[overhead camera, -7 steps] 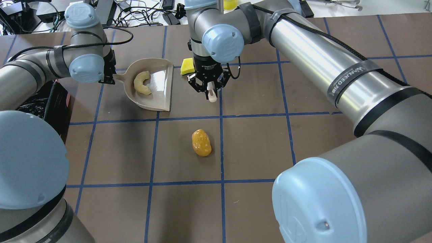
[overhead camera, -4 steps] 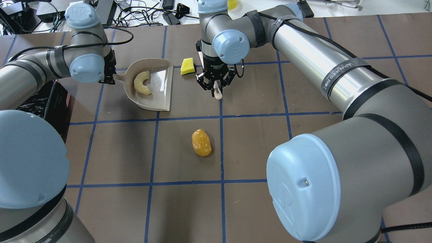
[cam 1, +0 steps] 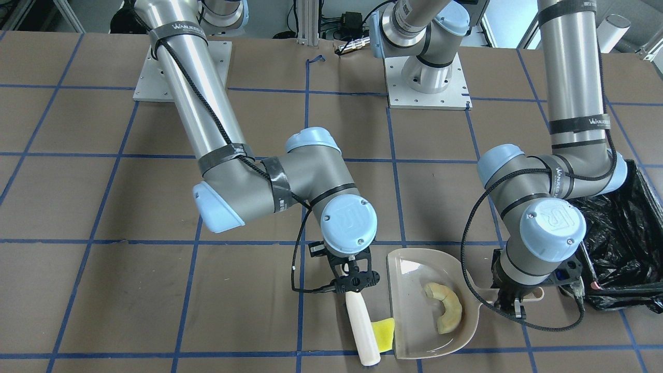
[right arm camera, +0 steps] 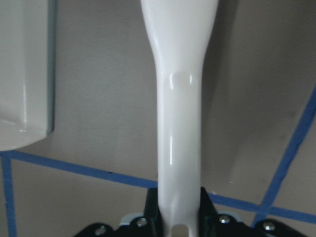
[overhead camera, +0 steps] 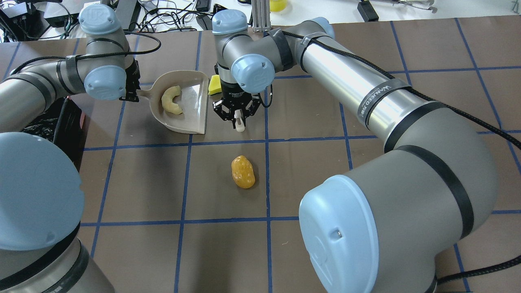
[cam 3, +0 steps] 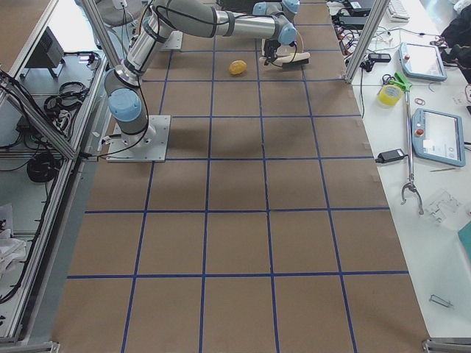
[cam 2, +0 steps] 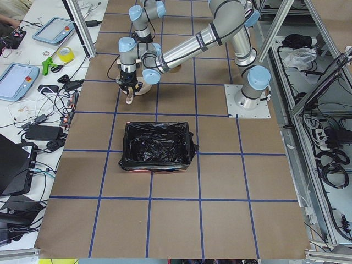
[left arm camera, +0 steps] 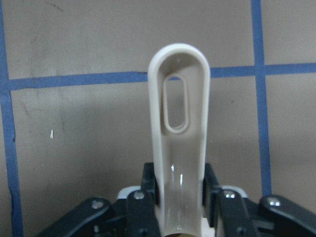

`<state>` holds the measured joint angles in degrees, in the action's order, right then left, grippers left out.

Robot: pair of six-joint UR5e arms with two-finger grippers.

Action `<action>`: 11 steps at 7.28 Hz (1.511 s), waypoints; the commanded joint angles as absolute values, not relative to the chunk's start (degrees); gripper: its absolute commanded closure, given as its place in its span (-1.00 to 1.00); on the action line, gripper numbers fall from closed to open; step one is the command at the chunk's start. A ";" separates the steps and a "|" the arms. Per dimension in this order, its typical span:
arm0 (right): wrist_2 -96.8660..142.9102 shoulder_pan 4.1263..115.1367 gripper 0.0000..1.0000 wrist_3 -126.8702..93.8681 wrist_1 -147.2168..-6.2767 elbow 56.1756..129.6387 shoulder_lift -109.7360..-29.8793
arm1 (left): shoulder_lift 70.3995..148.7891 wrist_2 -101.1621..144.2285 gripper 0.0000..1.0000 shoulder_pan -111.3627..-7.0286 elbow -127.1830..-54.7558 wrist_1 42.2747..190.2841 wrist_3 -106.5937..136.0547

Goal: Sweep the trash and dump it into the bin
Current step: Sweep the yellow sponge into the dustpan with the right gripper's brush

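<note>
My left gripper (overhead camera: 131,92) is shut on the handle (left arm camera: 180,143) of the beige dustpan (overhead camera: 196,110), which rests flat on the table. The tan croissant piece (overhead camera: 171,100) lies in the pan, as the front view (cam 1: 445,306) also shows. My right gripper (overhead camera: 236,117) is shut on a white sweeping tool (cam 1: 362,326) just right of the pan's open edge. The yellow sponge wedge (overhead camera: 214,84) sits between tool and pan mouth (cam 1: 383,334). The golden-brown potato lump (overhead camera: 243,171) lies alone nearer the robot. The black-lined bin (cam 1: 621,248) stands beyond the left arm.
The bin (cam 2: 157,146) sits at the table's left side, partly hidden under my left arm in the overhead view (overhead camera: 38,126). Cables and gear line the far table edge. The brown mat has a blue tape grid.
My right gripper has moved left toward the dustpan with the white tool. The sponge has shifted left to the pan's mouth. The left gripper, the pan and the potato have stayed put.
</note>
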<state>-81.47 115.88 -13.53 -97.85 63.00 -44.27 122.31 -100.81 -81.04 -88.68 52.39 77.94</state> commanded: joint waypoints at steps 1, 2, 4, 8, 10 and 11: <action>-79.20 121.27 0.92 -22.21 -99.40 62.41 -44.03 | 122.17 -100.81 1.00 -81.04 -88.68 52.38 77.78; -78.75 122.25 0.92 -22.93 -100.10 62.32 -43.95 | 122.17 -100.81 1.00 -81.04 -88.68 52.38 77.78; -78.57 122.26 0.92 -23.03 -100.11 62.31 -43.86 | 121.82 -100.72 1.00 -81.04 -88.68 52.47 77.78; -79.54 113.06 0.92 -20.49 -90.65 65.81 -52.35 | 121.47 -100.63 1.00 -81.04 -88.94 52.65 77.43; -82.68 109.35 0.94 -19.61 -90.70 77.27 -59.64 | 119.46 -99.94 1.00 -81.12 -90.52 53.00 77.17; -83.14 108.55 0.97 -19.51 -90.62 83.35 -64.90 | 117.79 -99.15 1.00 -81.47 -92.27 53.09 77.08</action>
<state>-81.81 110.18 -19.88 -90.72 75.76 -58.98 119.55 -99.93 -81.17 -90.61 52.94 77.24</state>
